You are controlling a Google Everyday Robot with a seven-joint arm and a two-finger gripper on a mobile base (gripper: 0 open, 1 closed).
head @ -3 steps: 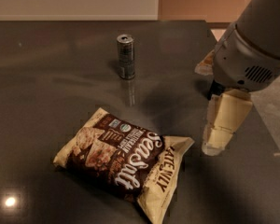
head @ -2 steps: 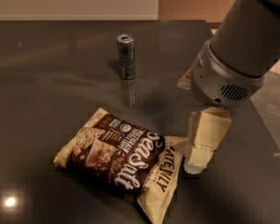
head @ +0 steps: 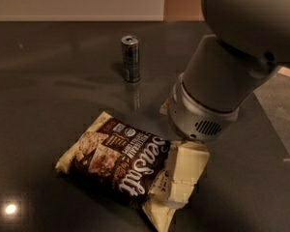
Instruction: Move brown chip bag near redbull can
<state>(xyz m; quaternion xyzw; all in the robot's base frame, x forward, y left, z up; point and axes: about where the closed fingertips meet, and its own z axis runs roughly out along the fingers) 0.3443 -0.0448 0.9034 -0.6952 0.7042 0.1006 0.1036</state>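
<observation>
Camera view puts my gripper low over the dark table, at the end of the brown chip bag where the cream-yellow seam shows. It overlaps that edge. It is open, not clenched on the bag, though my own wrist housing hides its upper part.

The bag lies flat and slightly askew on the near part of the table. The redbull can stands upright farther back, well apart from it, with bare tabletop between them.

I judge the bag to be light and soft: a puffed pillow of thin, crinkly film that gives under pressure and probably slides easily on this glossy surface. The chips inside are fragile, so a hard squeeze across the belly would crush them, and the film could slip away.

The flat sealed seam at my end looks like the best place to hold, since it is thin, firmer and has no chips in it. Held there, the bag will likely droop and swing. The can is slim and tall, so I expect it to tip easily if the bag brushes it.
</observation>
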